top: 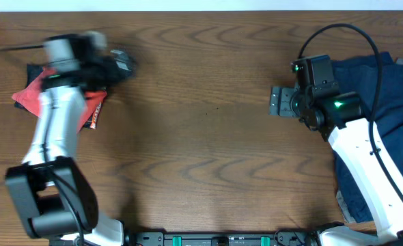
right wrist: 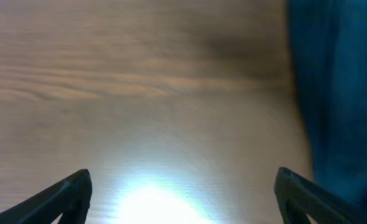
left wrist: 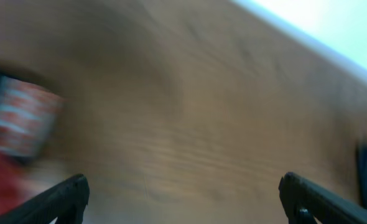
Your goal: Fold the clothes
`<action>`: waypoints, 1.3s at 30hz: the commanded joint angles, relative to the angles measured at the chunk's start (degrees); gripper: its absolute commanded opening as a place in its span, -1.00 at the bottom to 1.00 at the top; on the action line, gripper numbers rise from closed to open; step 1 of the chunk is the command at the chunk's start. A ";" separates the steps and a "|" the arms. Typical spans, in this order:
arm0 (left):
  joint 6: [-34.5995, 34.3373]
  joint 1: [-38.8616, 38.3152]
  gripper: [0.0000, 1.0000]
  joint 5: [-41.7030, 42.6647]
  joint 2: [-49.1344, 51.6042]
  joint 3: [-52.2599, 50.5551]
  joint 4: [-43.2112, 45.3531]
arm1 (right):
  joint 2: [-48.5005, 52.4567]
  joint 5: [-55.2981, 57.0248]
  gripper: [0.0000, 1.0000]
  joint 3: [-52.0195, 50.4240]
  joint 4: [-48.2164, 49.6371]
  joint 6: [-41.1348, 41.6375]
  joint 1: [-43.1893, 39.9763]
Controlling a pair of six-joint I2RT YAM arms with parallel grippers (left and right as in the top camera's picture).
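- Left gripper (left wrist: 183,183) spread, empty, near the red T-shirt (top: 25,96) bunched far left; blurry, possibly folded.
- Right gripper (right wrist: 182,180) spread, beside the navy garment (top: 393,82).
- Light, limp cloth: pinch a hem corner.

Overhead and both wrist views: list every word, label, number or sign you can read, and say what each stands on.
No text can be read in any view.
Red garment: pale print at its edge, too small and blurred to read. The left wrist view shows only a smeared red-and-white patch.
Navy garment: no lettering shows.
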 commanded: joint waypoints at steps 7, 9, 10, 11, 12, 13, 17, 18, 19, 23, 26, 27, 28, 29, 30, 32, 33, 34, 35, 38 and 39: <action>2.91 -11.52 0.96 -9.70 -1.46 -0.11 -34.42 | 1.66 -13.73 0.98 0.68 -10.71 -3.39 -9.70; 2.95 -11.23 0.96 -10.21 -1.73 -0.11 -42.62 | 0.85 -13.68 0.98 0.68 -15.56 -3.39 -11.91; 2.97 -11.21 0.96 -11.10 -1.95 -0.11 -45.70 | 0.44 -13.84 0.99 0.68 -17.59 -3.37 -12.79; 2.95 -11.21 0.96 -12.94 -2.54 -0.26 -48.63 | -0.17 -13.84 0.98 0.66 -19.93 -3.37 -13.66; 2.95 -11.21 0.96 -14.16 -3.34 -0.57 -50.10 | -0.92 -13.68 0.98 0.63 -22.27 -3.39 -14.45; 3.04 -11.23 0.96 -15.04 -4.85 -1.16 -50.84 | -1.62 -13.42 0.98 0.61 -23.63 -3.54 -14.86; 3.56 -11.28 0.96 -15.21 -15.37 -5.27 -48.46 | -7.61 -12.13 0.99 -1.16 -23.82 -4.26 -15.04; 3.54 -11.26 0.96 -15.21 -19.37 -6.80 -46.66 | -9.66 -12.09 0.98 -2.10 -22.77 -4.24 -15.02; 3.52 -11.26 0.96 -15.23 -23.06 -8.26 -44.78 | -12.00 -12.11 0.98 -3.30 -21.38 -4.17 -15.02; 2.62 -11.28 0.96 -16.79 -42.27 -16.26 -35.80 | -25.97 -8.41 0.99 -12.00 -11.69 -1.11 -13.99; 1.29 -11.26 0.96 -21.27 -57.96 -23.15 -28.94 | -37.99 -0.31 0.98 -20.31 -3.23 1.01 -11.98; 1.29 -11.26 0.96 -22.27 -62.55 -25.16 -26.93 | -41.27 0.92 0.99 -22.53 -0.66 0.98 -11.67; 1.29 -11.26 0.96 -22.45 -67.49 -27.17 -24.90 | -44.24 1.64 0.98 -24.57 1.29 0.98 -11.65; 1.27 -11.26 0.95 -22.43 -71.28 -28.48 -23.54 | -47.39 1.64 0.98 -26.56 2.27 0.98 -11.72; 1.18 -11.26 0.96 -22.38 -75.30 -29.49 -22.77 | -50.18 1.53 0.99 -28.02 1.99 0.98 -11.69; 1.20 -11.26 0.96 -22.38 -81.18 -29.94 -23.34 | -54.21 1.27 0.99 -29.81 0.35 1.22 -11.69; 1.20 -11.26 0.96 -22.38 -83.97 -29.97 -23.76 | -55.69 0.96 0.98 -30.36 0.00 1.90 -11.69; 1.20 -11.26 0.95 -22.38 -86.44 -29.94 -24.04 | -57.02 0.98 0.99 -30.86 -0.07 2.25 -11.69; 1.20 -11.26 0.96 -22.40 -88.32 -29.94 -24.24 | -57.94 1.01 0.98 -31.08 -0.44 2.25 -11.69; 1.20 -11.26 0.96 -22.38 -92.63 -29.94 -24.96 | -59.12 1.01 0.99 -31.12 -2.97 2.25 -11.69; 1.20 -11.26 0.96 -22.38 -93.46 -29.94 -25.03 | -59.08 1.01 0.98 -31.12 -3.91 2.25 -11.69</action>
